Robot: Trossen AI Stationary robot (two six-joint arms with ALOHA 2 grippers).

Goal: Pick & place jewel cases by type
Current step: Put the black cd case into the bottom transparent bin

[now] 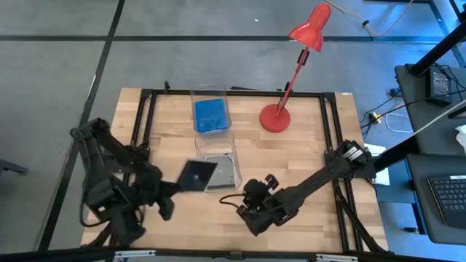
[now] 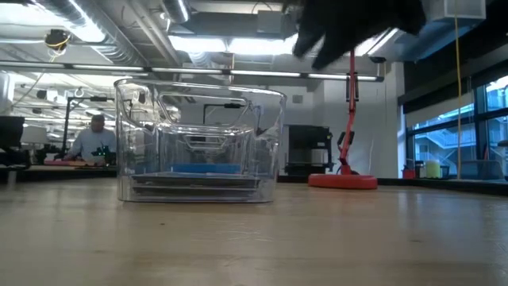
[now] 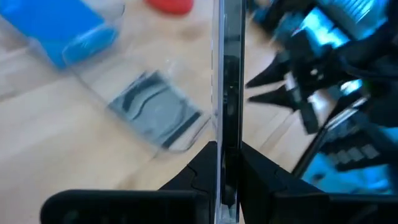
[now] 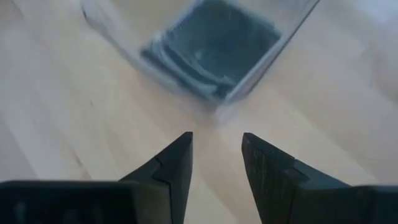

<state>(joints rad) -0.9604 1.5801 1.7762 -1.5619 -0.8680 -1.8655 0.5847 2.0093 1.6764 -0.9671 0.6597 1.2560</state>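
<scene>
My left gripper (image 1: pixel 180 185) (image 3: pixel 227 163) is shut on a dark grey jewel case (image 1: pixel 197 175), lifted beside the near clear bin (image 1: pixel 231 161). Grey cases (image 4: pixel 214 43) (image 3: pixel 155 109) lie stacked flat in that bin. Blue cases (image 1: pixel 211 115) (image 3: pixel 62 25) lie flat in the far clear bin (image 1: pixel 194 97). My right gripper (image 1: pixel 237 204) (image 4: pixel 216 149) is open and holds nothing, hovering over bare table near the near bin's right corner. In the low view both bins (image 2: pixel 198 143) overlap, with a grey stack (image 2: pixel 194 184) and blue cases (image 2: pixel 202 168) inside. My left gripper pinches the jewel case between its two fingers (image 3: pixel 202 171) at one edge (image 3: pixel 226 146). In the left wrist view the case shows edge-on, sticking out past the fingertips. It is lifted clear of the table, over the near bin's left rim.
A red desk lamp stands with its base (image 1: pixel 275 118) (image 2: pixel 343 180) right of the far bin. A black frame (image 1: pixel 145 98) borders the wooden table. Bare wood lies in front of the bins. A person sits at a desk (image 2: pixel 94 143) in the room behind.
</scene>
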